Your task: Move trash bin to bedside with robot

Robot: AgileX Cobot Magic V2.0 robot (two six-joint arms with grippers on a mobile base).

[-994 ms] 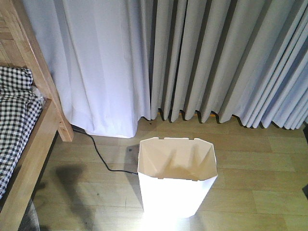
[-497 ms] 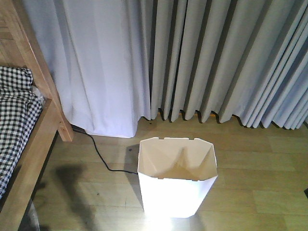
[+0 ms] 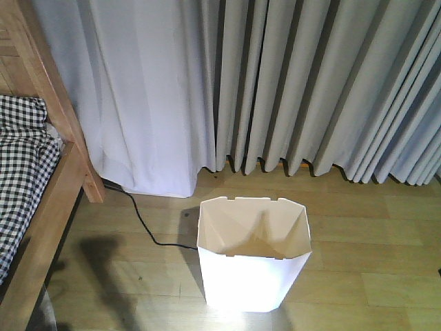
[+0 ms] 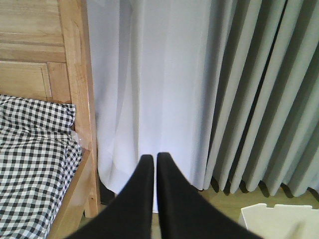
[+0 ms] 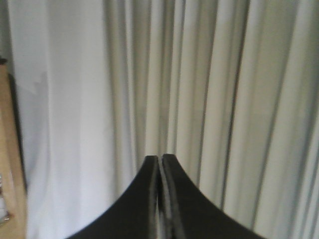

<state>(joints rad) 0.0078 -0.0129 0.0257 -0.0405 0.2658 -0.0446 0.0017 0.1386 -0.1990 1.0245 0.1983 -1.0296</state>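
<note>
At the lower centre of the front-facing view, the trash bin (image 3: 253,255) stands upright on the wooden floor (image 3: 372,241), its base washed out by glare and nearly cut off by the frame's bottom edge. Its cream inside looks empty. The bed (image 3: 41,186) lies at nine o'clock from it, well apart and cropped by the left edge. A black cable (image 3: 141,221) runs from under the curtains (image 3: 275,89) toward the bin. Neither arm shows here. The left wrist view catches only the bin's rim at five o'clock, and the left hand (image 4: 151,160) clenched, grasping nothing. The right hand (image 5: 160,159) is likewise clenched and holds nothing, facing blurred curtains.
</note>
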